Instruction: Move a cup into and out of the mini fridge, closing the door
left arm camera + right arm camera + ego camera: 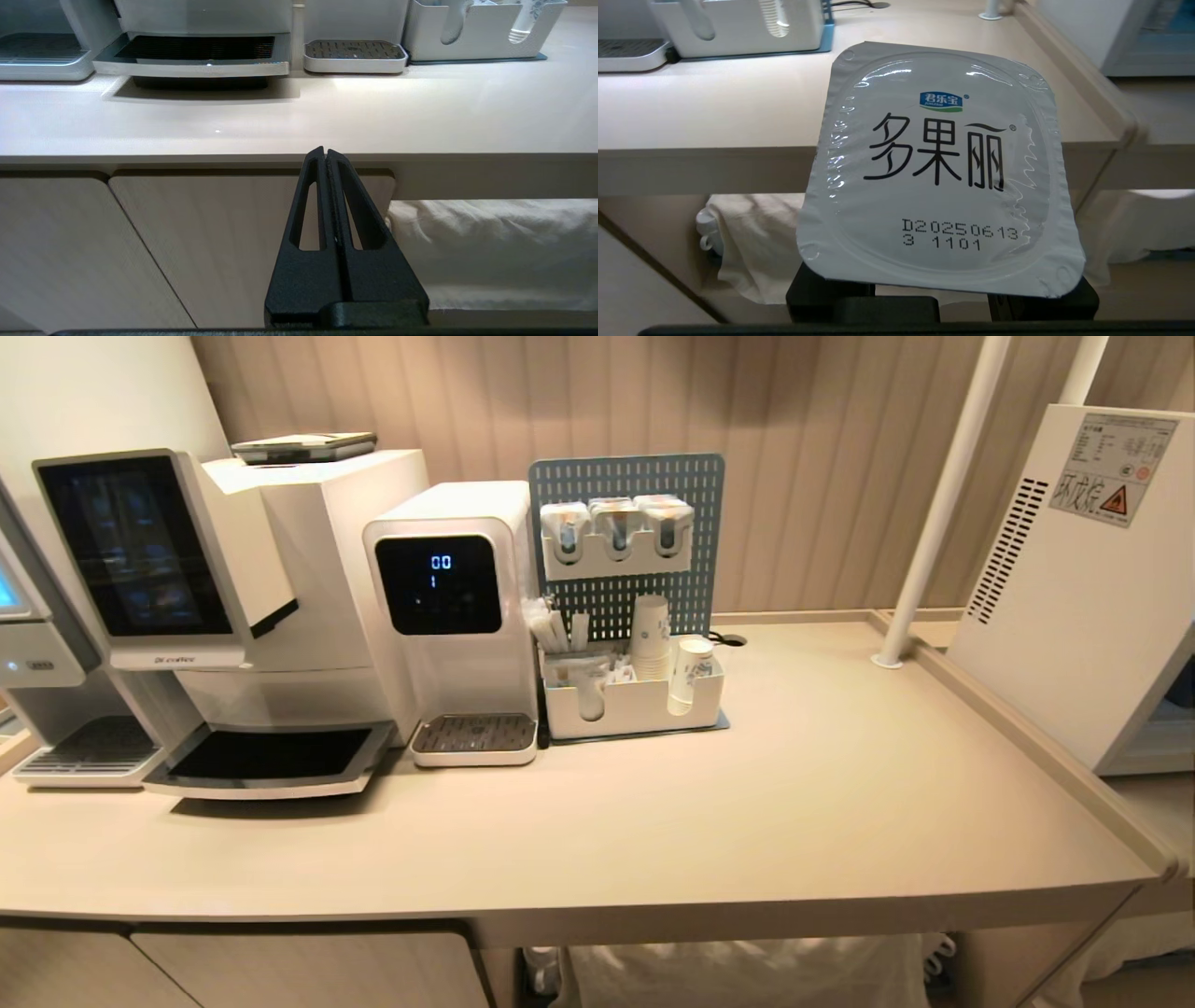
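Nearest of all, the right gripper (941, 298) sits below the front edge of the counter (794, 803) with its black fingers (822, 289) clamped on the cup (941, 168); in the right wrist view the cup's squarish silver-white foil lid fills most of the picture, facing the camera, printed with dark Chinese characters, a small blue and green logo and a stamped date code. The cup is held off the counter, in front of its edge and above a crumpled white cloth (752, 242) that lies under the worktop. The left gripper (326, 156) also hangs low in front of the counter edge, its two black fingers pressed flat together and holding nothing, with pale wood cabinet doors (210, 242) behind it. Neither arm shows in the head view. On the counter, towards the back left, stand a coffee machine (215, 607) with a dark screen and a smaller white water dispenser (453, 607) with a lit display. Just beside the dispenser is a white organiser tray (635, 705) holding stacked paper cups (651, 639), backed by a blue pegboard (625, 541). A white pole (938, 504) rises from the far right of the counter. Beyond the counter's right end stands the mini fridge (1074, 588), showing its white vented side and a warning sticker; whether its door is open or shut cannot be told from here.
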You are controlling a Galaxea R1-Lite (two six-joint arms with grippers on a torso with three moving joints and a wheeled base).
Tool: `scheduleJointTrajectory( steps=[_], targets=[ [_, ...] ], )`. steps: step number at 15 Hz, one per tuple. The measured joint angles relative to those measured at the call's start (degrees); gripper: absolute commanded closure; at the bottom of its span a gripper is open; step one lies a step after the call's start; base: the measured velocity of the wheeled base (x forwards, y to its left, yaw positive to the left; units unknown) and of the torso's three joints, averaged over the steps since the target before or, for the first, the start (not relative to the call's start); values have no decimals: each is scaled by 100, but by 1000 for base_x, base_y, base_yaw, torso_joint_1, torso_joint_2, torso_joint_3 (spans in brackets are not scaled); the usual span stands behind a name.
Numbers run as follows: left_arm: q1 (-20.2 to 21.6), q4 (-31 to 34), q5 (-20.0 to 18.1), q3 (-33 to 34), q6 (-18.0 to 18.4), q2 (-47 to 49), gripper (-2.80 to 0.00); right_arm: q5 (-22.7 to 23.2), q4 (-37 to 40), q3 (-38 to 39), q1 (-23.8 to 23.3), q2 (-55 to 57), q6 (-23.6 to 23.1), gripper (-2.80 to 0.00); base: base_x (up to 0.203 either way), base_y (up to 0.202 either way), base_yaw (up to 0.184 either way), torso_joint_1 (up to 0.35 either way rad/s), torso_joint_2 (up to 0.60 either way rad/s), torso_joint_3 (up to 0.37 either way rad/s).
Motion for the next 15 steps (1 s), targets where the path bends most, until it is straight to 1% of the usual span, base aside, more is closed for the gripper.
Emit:
scheduleJointTrajectory(
  steps=[15],
  targets=[
    [1, -2, 0, 0, 10, 0, 0, -4, 13, -5, -1, 5, -5, 0, 0, -194, -1, 2, 3, 2]
  ],
)
